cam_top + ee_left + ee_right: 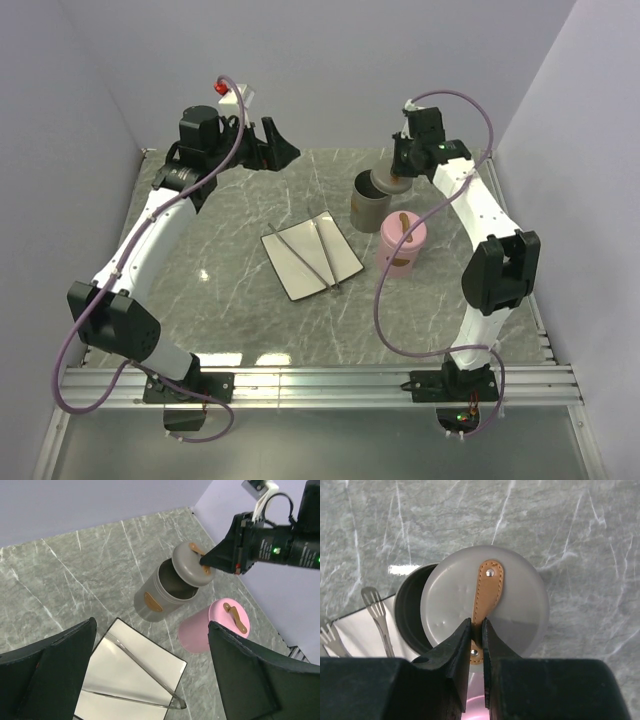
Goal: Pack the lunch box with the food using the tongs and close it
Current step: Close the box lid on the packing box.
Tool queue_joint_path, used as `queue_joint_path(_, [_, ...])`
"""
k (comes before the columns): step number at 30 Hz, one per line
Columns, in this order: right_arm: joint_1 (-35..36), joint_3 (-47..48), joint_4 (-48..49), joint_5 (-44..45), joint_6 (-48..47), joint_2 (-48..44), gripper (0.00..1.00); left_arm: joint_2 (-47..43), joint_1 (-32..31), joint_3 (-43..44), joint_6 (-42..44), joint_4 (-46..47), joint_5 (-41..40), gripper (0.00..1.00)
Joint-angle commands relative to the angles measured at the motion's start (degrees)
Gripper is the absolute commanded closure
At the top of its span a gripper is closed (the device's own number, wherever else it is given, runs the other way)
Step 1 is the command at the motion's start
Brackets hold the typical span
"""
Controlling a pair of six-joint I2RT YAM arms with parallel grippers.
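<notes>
The grey cylindrical lunch box [368, 208] stands at the back middle of the table. Its grey lid [515, 600] hangs tilted and offset over the opening, leaving a dark crescent uncovered on one side. My right gripper [476, 625] is shut on the lid's tan leather strap [488, 587]. In the left wrist view, the lid [189, 566] hangs over the box [159, 594]. The thin silver tongs [322, 252] lie in a V on a white square plate [290, 275]. My left gripper [281, 150] hangs open and raised at the back left, holding nothing. The food is out of view.
A pink cylindrical container [402, 248] with its own strapped lid stands just right of the plate, close in front of the grey box. Pale walls enclose the marble table on three sides. The right arm reaches past the pink container.
</notes>
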Motion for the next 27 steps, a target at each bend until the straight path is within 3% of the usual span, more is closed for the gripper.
queue_joint_path(1, [-0.4,4.2,0.3,-8.3,-5.4,-3.3,1.0,-3.2,0.2,-0.7,2.6,-0.2,0.9,0.01])
queue_joint_path(9, [-0.3,8.0,-3.1,-16.4,-7.9,-0.1,1.0,-5.9,1.2,-3.7,4.1,-0.8,-0.5,0.01])
queue_joint_path(15, [-0.1,9.6,-4.0,-15.7,-9.1,3.2,1.0,-5.6,3.9,-3.1,2.7,-2.4,3.9,0.01])
queue_joint_path(27, [1.2,9.3,-5.6,-12.8,-11.9,5.1,1.0,-5.4,5.1,-2.9,2.3,-2.5,5.2,0.01])
